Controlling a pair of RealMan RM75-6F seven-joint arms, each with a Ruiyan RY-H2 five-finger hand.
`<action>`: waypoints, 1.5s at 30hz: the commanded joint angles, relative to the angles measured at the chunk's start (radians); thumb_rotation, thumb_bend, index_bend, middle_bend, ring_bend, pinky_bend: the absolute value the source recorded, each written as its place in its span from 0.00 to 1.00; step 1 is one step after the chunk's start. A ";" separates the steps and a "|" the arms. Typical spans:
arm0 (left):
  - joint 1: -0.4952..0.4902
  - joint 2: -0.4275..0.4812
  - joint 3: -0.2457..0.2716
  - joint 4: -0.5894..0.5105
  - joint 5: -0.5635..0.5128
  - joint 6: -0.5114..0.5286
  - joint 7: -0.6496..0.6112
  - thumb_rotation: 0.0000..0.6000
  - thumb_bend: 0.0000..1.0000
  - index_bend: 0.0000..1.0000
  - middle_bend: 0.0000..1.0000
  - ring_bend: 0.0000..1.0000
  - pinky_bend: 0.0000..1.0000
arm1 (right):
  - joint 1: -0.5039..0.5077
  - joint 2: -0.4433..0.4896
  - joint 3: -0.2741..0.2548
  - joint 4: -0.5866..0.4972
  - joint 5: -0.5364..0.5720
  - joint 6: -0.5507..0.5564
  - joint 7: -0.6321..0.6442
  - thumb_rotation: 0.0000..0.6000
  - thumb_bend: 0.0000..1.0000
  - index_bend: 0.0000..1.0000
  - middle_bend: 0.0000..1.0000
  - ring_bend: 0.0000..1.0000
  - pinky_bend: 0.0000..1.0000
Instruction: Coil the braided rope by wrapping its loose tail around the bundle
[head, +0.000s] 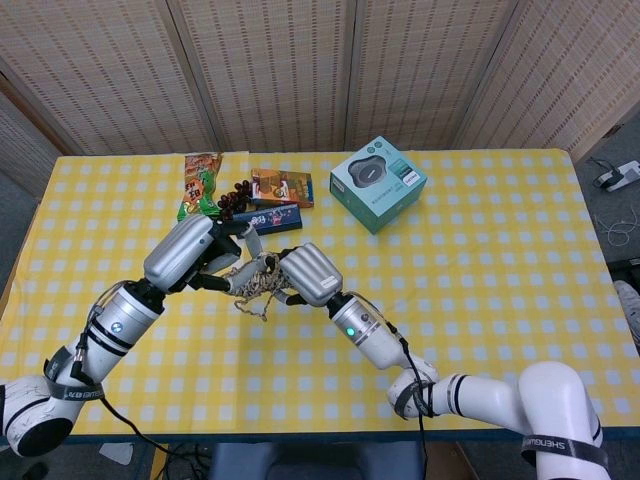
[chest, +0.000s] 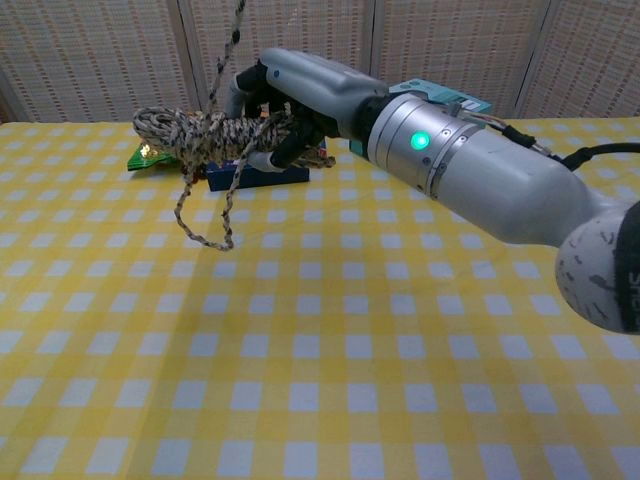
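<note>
Braided cord in a speckled tan, cream and dark weave is what both hands are busy with, so this looks like the middle of the wrapping step. The right hand (chest: 285, 95) has its fingers curled around one end of the rope bundle (chest: 205, 135), holding it up off the yellow checked tablecloth (chest: 320, 360) and roughly level, with the free end of the bundle sticking out to the left in the chest view. The left hand (head: 195, 255) sits right next to it in the head view, fingers bent in toward the rope, and the loose tail (chest: 225, 45) runs up out of the top of the chest view toward it, so I'd say it's pinching the tail, though the contact itself is too small to see. A slack loop (chest: 205, 215) droops under the bundle, close to the cloth. Next move, I reckon: carry the tail around the bundle and pull that slack snug without dragging the coils off the open end. The rope looks soft, fuzzy and floppy, so turns could slide. Behind sit a rigid teal box (head: 378, 187), a dark blue carton (head: 272, 218) and a crinkly green snack bag (head: 198, 188).
</note>
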 joint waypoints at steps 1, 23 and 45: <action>-0.033 -0.008 -0.021 -0.003 -0.059 -0.042 -0.020 0.95 0.43 0.72 1.00 1.00 1.00 | 0.011 -0.006 -0.015 0.012 -0.041 0.020 0.044 1.00 0.57 0.73 0.60 0.57 0.65; -0.060 -0.042 -0.034 0.093 -0.236 -0.086 -0.034 0.95 0.43 0.71 1.00 1.00 1.00 | -0.011 -0.009 -0.115 0.122 -0.254 0.248 0.450 1.00 0.51 0.76 0.60 0.57 0.65; 0.023 -0.072 0.115 0.305 -0.332 -0.120 0.111 1.00 0.43 0.71 1.00 1.00 1.00 | -0.092 0.059 -0.094 0.051 -0.323 0.533 0.643 1.00 0.49 0.79 0.63 0.57 0.65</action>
